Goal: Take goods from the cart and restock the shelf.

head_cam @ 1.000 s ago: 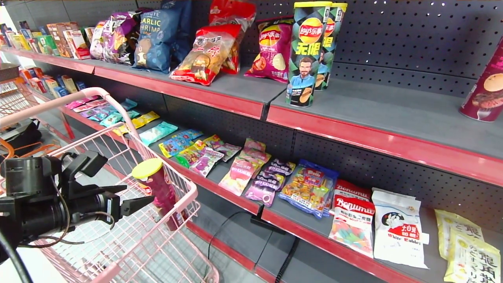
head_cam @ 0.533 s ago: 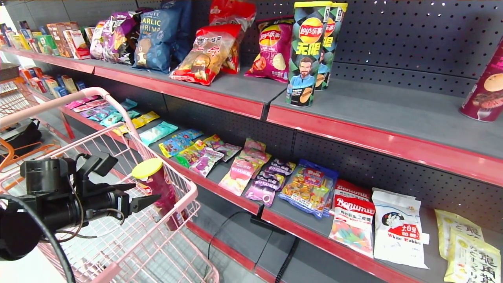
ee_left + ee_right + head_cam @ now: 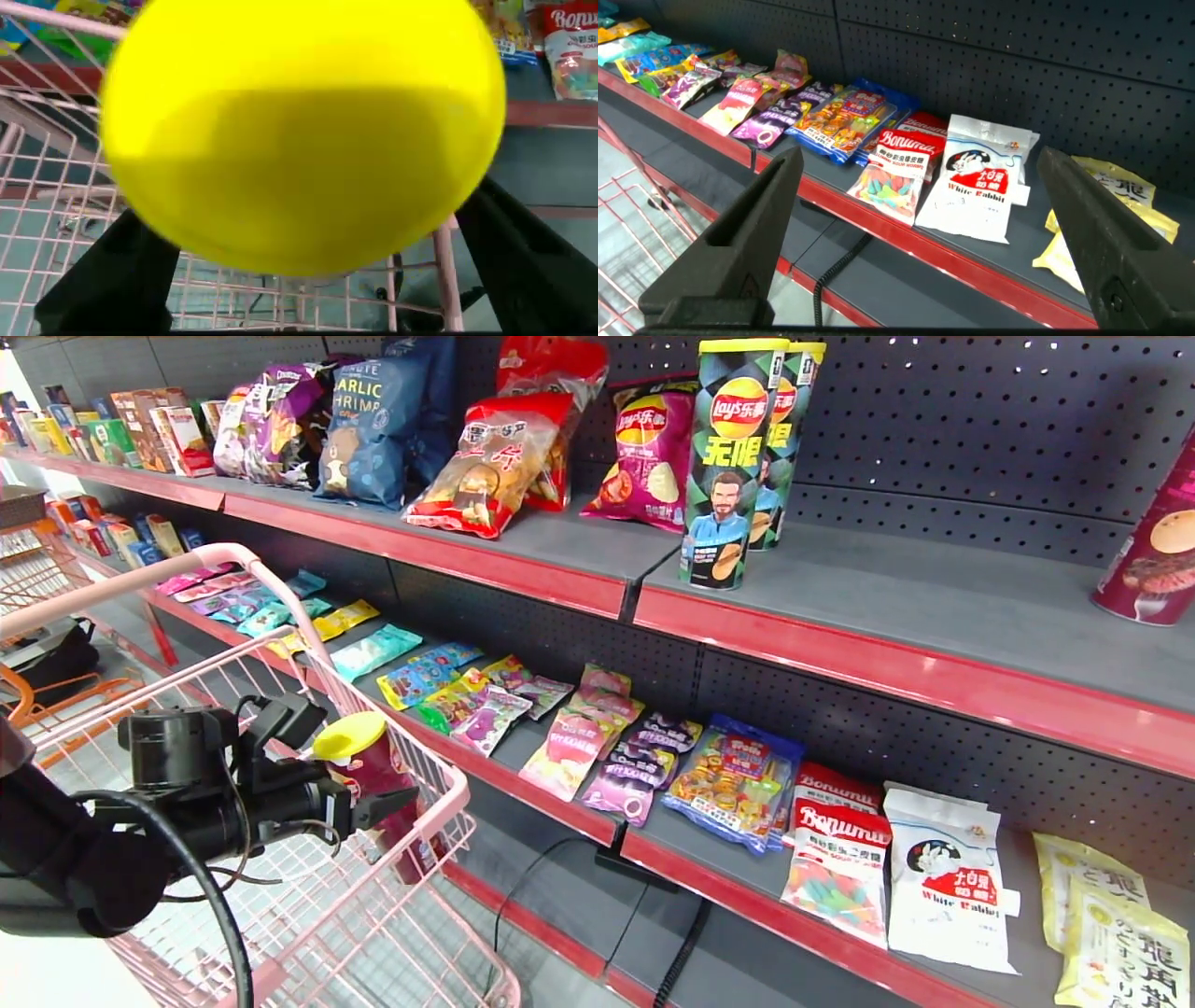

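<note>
Beside the stocked shelf (image 3: 523,581), lower left of frame: my left gripper (image 3: 375,790) has advanced into the pink cart (image 3: 446,795), jaws apart, straddling the yellow-lidded chip can (image 3: 366,767). Closing should come next.

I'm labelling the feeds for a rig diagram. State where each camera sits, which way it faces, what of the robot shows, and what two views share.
Head view: on the head, facing forward and down at the shelf and cart; the left gripper shows.
Left wrist view: on the left wrist, facing the can in the cart; its fingers flank the lid.
Right wrist view: on the right wrist, facing bags on the shelf; the right gripper is open.
Shared: the head and left wrist views both show the can.
</note>
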